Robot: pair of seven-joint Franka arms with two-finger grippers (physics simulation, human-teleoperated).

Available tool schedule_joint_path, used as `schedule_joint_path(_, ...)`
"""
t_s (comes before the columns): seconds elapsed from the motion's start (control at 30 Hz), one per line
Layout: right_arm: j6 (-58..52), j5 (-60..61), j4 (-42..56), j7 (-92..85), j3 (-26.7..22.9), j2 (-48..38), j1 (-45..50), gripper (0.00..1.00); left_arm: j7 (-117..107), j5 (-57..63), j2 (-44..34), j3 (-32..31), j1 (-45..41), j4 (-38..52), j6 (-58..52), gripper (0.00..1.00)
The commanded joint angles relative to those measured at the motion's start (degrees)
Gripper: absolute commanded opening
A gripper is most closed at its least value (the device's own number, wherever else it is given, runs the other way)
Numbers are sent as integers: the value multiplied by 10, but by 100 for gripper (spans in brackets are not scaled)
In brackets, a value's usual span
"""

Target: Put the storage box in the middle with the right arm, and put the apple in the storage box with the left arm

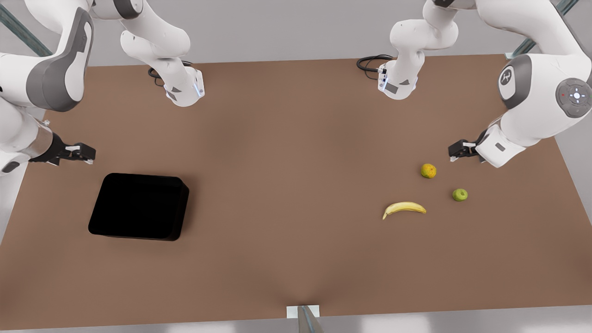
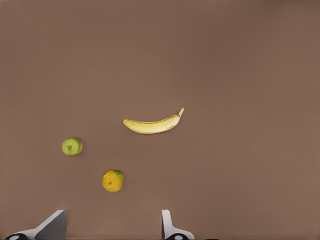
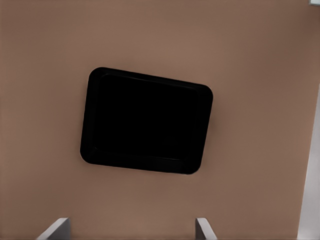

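The black storage box [image 1: 138, 206] lies empty on the brown table at the front view's left, also seen from above in the right wrist view [image 3: 146, 121]. My right gripper [image 1: 85, 153] hovers open, above and behind the box's far left corner, its fingertips [image 3: 57, 227] wide apart. The green apple [image 1: 459, 194] rests on the table at the front view's right and appears in the left wrist view [image 2: 72, 146]. My left gripper [image 1: 455, 151] hangs open above the table behind the fruit, holding nothing; its fingertips [image 2: 170, 225] are spread.
An orange-yellow round fruit [image 1: 428, 170] sits just behind and left of the apple, and a banana [image 1: 403, 208] lies to the apple's left. Both arm bases [image 1: 185, 88] [image 1: 397, 83] stand at the table's back. A small bracket [image 1: 303, 314] sits at the front edge.
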Motion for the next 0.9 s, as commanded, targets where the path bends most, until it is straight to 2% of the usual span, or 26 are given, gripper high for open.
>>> schedule_joint_path(0.0,0,0,0,0,0,0,0,100,0,1,0,0,0,0,1,100)
schedule_joint_path(0.1,15,-2,-30,4,-1,28,-20,100,-9,-1,3,3,0,7,-26,100)
schedule_joint_path(0.17,104,-1,-117,3,-2,51,-62,100,-113,-28,19,30,1,4,-50,100)
schedule_joint_path(0.23,169,-1,-190,-1,-6,40,-77,100,-303,-142,47,77,2,-1,-49,100)
schedule_joint_path(0.3,288,-1,-288,-1,-18,28,-76,100,-453,-306,79,141,3,-22,-33,100)
schedule_joint_path(0.33,346,-1,-333,-1,-27,18,-76,100,-463,-368,89,163,4,-46,-1,100)
schedule_joint_path(0.4,387,-1,-367,-3,-47,21,-76,100,-474,-509,95,209,3,-113,49,100)
schedule_joint_path(0.5,414,-1,-369,-2,-64,57,-87,100,-474,-668,103,225,3,-236,123,100)
schedule_joint_path(0.63,445,26,-367,-18,-64,103,-117,100,-483,-766,143,262,17,-239,122,100)
schedule_joint_path(0.7,459,26,-368,-21,-65,116,-120,100,-483,-782,164,286,30,-238,83,100)
schedule_joint_path(0.73,460,26,-367,-20,-65,121,-120,100,-480,-780,166,287,33,-244,52,100)
schedule_joint_path(0.87,492,25,-367,-21,-65,156,-122,100,-468,-802,187,286,33,-261,50,100)
